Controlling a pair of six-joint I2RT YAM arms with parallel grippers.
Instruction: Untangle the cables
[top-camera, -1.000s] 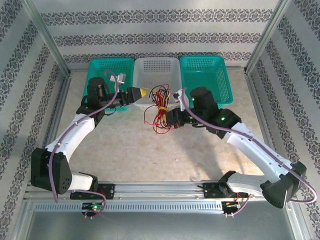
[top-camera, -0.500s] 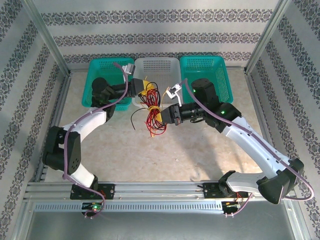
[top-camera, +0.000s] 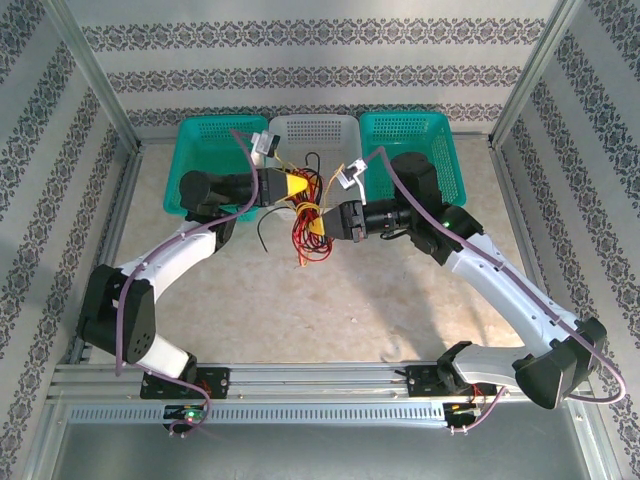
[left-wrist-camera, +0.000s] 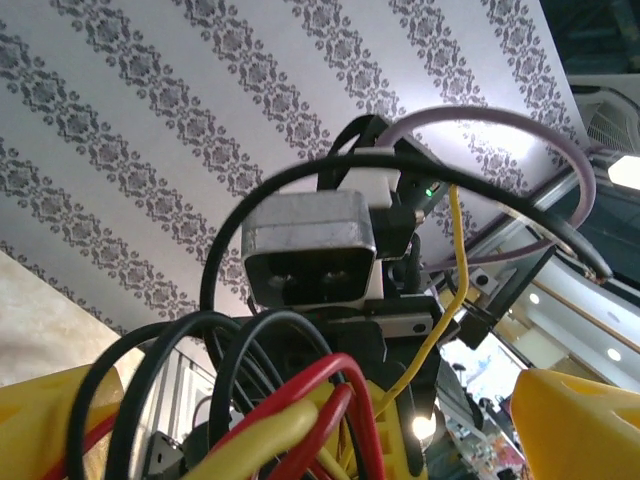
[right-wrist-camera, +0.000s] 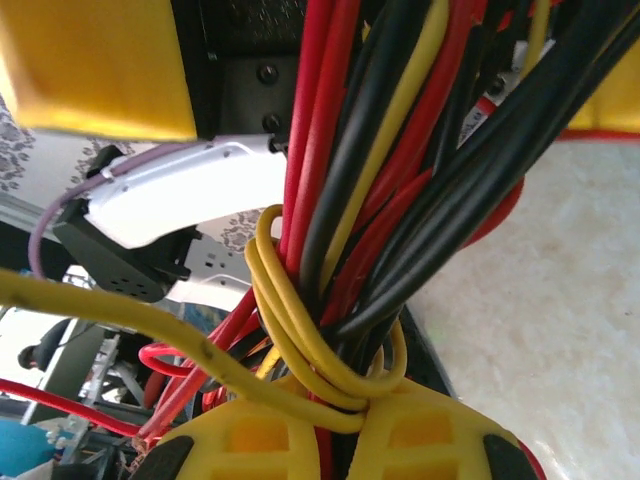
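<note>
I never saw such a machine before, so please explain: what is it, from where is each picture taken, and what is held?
Two white robot arms stand at a beige table. The wide picture comes from a camera above; the two close pictures come from cameras on the wrists. At the far edge stand a teal plastic basket, a white plastic basket and another teal basket. The right gripper is shut on a bundle of thin red, black and yellow cables. The left gripper is open, with cables between its yellow fingers.

arms reach inward, left gripper (top-camera: 295, 188) spread, right gripper (top-camera: 322, 224) clamped.
</note>
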